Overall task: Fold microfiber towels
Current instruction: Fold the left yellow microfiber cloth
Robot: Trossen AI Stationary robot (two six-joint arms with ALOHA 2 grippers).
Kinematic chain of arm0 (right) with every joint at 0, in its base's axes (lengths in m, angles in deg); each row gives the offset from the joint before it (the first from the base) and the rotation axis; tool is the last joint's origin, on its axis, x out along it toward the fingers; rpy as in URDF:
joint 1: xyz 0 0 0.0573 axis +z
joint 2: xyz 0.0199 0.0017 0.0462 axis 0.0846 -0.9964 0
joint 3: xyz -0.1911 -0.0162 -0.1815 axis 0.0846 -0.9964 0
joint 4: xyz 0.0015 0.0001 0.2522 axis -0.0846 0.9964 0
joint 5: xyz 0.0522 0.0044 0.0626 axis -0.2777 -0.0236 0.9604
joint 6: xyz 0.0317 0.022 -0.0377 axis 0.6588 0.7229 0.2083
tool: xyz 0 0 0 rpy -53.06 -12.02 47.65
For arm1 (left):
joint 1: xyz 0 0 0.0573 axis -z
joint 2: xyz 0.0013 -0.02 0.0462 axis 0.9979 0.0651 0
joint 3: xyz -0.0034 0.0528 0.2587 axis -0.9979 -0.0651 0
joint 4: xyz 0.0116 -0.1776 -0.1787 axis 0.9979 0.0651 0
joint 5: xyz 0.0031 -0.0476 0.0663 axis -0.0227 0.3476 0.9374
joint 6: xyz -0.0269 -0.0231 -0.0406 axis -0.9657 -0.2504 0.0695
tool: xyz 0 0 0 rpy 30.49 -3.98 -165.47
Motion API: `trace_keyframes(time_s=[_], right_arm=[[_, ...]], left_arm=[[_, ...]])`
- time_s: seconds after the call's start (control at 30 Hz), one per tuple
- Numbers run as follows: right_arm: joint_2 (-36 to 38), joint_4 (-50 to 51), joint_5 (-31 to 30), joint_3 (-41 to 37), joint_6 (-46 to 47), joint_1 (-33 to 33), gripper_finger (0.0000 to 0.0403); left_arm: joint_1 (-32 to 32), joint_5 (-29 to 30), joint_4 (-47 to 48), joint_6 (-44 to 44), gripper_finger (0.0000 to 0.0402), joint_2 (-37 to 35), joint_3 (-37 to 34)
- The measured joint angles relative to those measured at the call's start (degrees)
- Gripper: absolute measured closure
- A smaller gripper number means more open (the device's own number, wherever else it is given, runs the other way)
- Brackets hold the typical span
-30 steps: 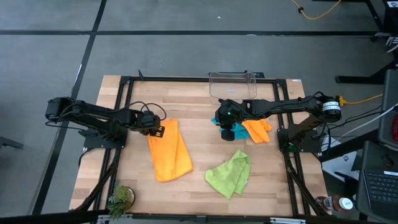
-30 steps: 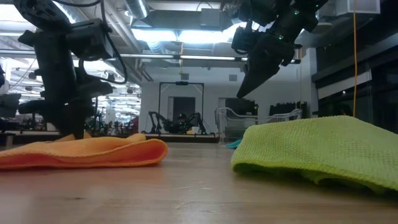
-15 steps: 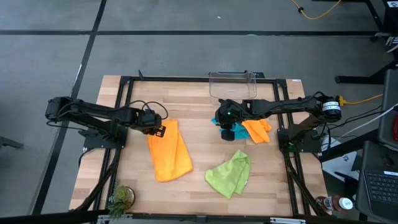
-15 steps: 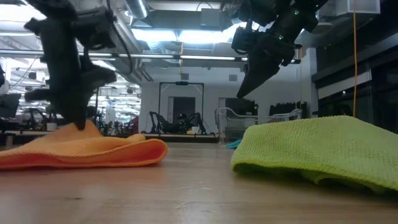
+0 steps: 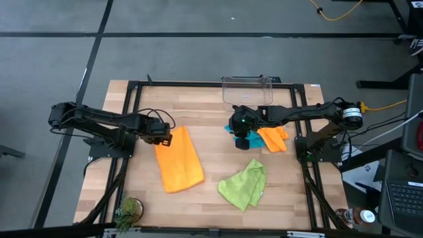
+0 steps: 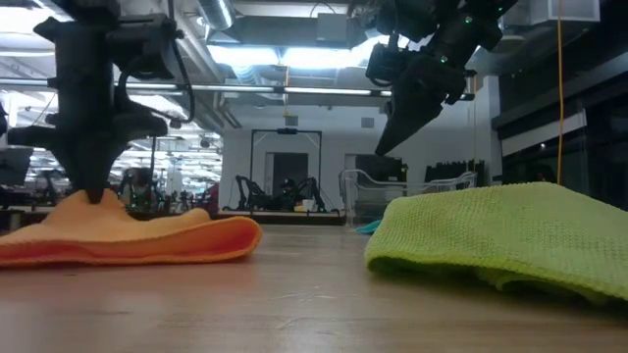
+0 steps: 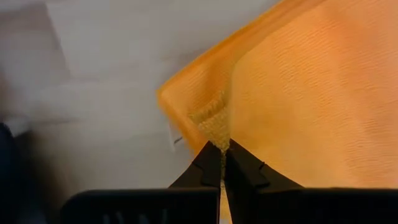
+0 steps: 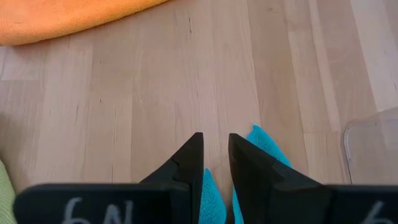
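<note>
Left gripper (image 7: 222,163) pinched tight on a corner of the orange towel (image 5: 178,158), rest of cloth spread flat ahead of it. Right gripper (image 8: 216,163) hovering, fingers slightly apart, teal towel (image 8: 264,144) just below. Probably fold's opening grasp; next, letting go of that corner.

High view straight down; low view table-level; both share orange towel (image 5: 178,158), wrist views close
</note>
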Motion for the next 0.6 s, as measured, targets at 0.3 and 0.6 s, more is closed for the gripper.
trace_keyframes(time_s=[0.3,0.6], right_arm=[[0.0,0.1,0.0,0.0,0.0,0.0,0.0324],[0.0,-0.1,0.0,0.0,0.0,0.0,0.0325]], left_arm=[[-0.2,0.3,0.4,-1.5,0.0341,0.0,-0.3],[-0.8,0.6,8.5,-0.6,0.0282,0.0,1.9]])
